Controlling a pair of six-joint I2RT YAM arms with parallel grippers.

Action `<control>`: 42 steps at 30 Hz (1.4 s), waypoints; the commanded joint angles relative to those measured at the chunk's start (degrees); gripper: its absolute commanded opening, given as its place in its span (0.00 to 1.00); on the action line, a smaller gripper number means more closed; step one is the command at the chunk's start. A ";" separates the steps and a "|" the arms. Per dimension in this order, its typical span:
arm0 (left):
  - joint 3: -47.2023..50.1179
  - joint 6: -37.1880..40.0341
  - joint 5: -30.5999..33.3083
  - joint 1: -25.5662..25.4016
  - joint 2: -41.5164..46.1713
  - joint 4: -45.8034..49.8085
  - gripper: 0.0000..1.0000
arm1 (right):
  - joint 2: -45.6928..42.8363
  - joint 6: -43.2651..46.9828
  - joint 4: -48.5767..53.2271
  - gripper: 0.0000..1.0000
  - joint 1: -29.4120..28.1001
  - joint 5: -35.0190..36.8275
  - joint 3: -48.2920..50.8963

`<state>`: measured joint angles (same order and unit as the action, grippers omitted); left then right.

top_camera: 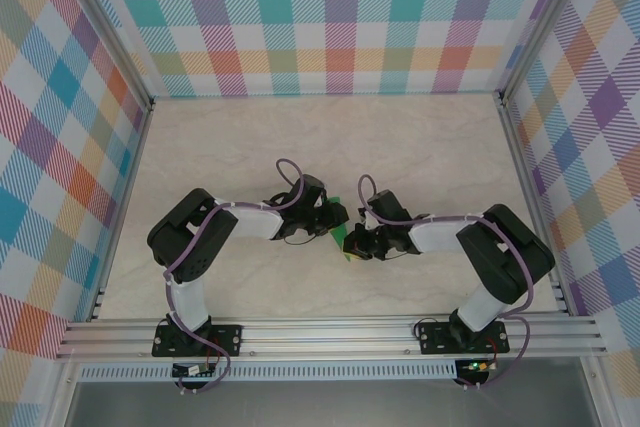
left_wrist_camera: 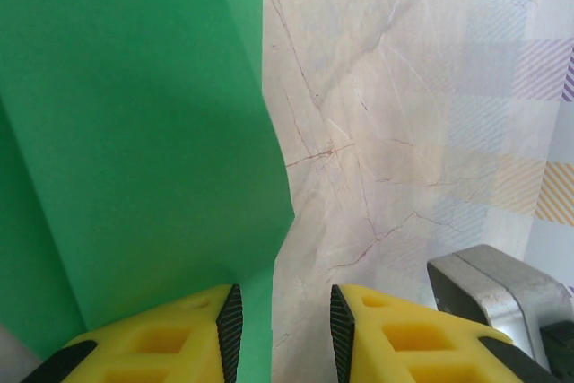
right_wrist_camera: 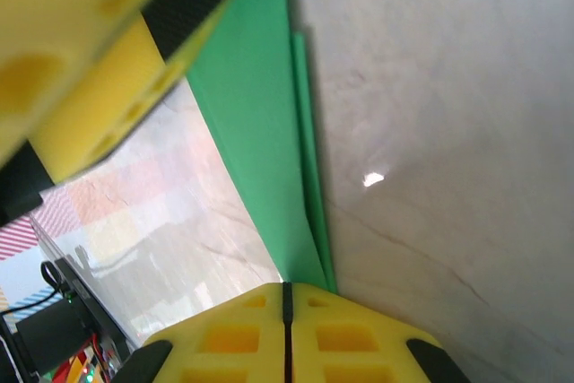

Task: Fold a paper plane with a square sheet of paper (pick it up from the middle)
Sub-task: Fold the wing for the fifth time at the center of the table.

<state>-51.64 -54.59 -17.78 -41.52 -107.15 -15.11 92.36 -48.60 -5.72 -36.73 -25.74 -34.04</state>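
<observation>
The square sheet of paper point(top_camera: 343, 237) is green and creased into folded layers, lying between the two arms at the middle of the table. In the left wrist view the paper point(left_wrist_camera: 134, 132) fills the left side. My left gripper point(left_wrist_camera: 285, 320) is open, and a narrow strip of paper's edge lies against its left finger point(left_wrist_camera: 230, 329). My right gripper point(right_wrist_camera: 287, 289) is shut, with the paper point(right_wrist_camera: 260, 132) running out from its tips. The left gripper's yellow finger point(right_wrist_camera: 90, 24) sits close above. From above, the left gripper point(top_camera: 335, 219) and the right gripper point(top_camera: 355, 242) almost touch.
The pale marble tabletop point(top_camera: 330, 137) stretches behind the arms. Checked walls point(top_camera: 330, 17) close in the back and both sides. An aluminium rail point(top_camera: 330, 332) runs along the near edge. A grey metal part point(left_wrist_camera: 502, 293) sits just right of the left gripper.
</observation>
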 commanded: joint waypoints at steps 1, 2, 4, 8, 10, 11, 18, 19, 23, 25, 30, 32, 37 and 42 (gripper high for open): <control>1.28 0.72 2.14 -0.58 -4.47 7.29 0.35 | -0.98 3.05 7.21 0.08 -0.10 -2.28 2.12; 1.25 0.78 2.09 -0.58 -4.44 7.35 0.35 | -1.21 3.36 8.09 0.08 -0.10 -2.22 2.37; 1.32 0.74 1.92 -0.58 -4.47 7.29 0.35 | -1.95 3.69 8.78 0.08 -0.08 -2.13 2.81; 1.52 0.71 1.50 -0.58 -4.55 7.02 0.35 | -4.93 3.03 8.24 0.09 -0.12 -2.03 1.77; 1.53 0.71 1.32 -0.63 -4.52 7.00 0.35 | -6.65 2.23 7.84 0.11 -0.10 -0.84 0.85; 1.54 0.72 1.34 -0.61 -4.64 6.94 0.35 | -7.37 1.72 7.15 0.12 -0.06 -0.31 0.37; 1.18 0.73 0.91 -0.75 -5.08 6.86 0.35 | -4.75 -3.12 0.47 0.13 0.04 0.81 -3.44; 1.18 0.71 0.92 -0.68 -5.08 6.85 0.35 | -3.97 -3.58 -0.08 0.13 0.08 1.32 -3.99; 1.02 0.71 0.73 -0.70 -4.99 6.94 0.35 | 0.39 -5.41 -4.35 0.13 0.78 0.77 -5.22; 1.01 0.71 0.78 -0.75 -4.82 6.94 0.35 | 2.25 -4.78 -3.80 0.13 0.85 1.48 -5.76; 0.93 0.71 0.90 -0.69 -4.21 6.86 0.35 | 5.92 -4.40 -3.66 0.10 1.09 2.01 -3.21; 0.92 1.03 1.29 -0.72 -3.77 6.76 0.34 | 6.68 -4.40 -4.11 0.08 1.22 2.49 -1.16; 0.35 2.40 1.80 -0.32 -2.54 5.94 0.35 | 6.92 -4.41 -3.72 0.04 1.57 3.16 1.69; -0.27 3.68 1.70 1.44 -2.80 4.84 0.34 | 7.27 -3.63 -2.21 0.01 1.75 2.98 1.86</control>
<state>-52.53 -53.08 -18.46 -41.15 -107.72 -14.96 96.95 -52.75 -14.28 -35.27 -26.70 -34.81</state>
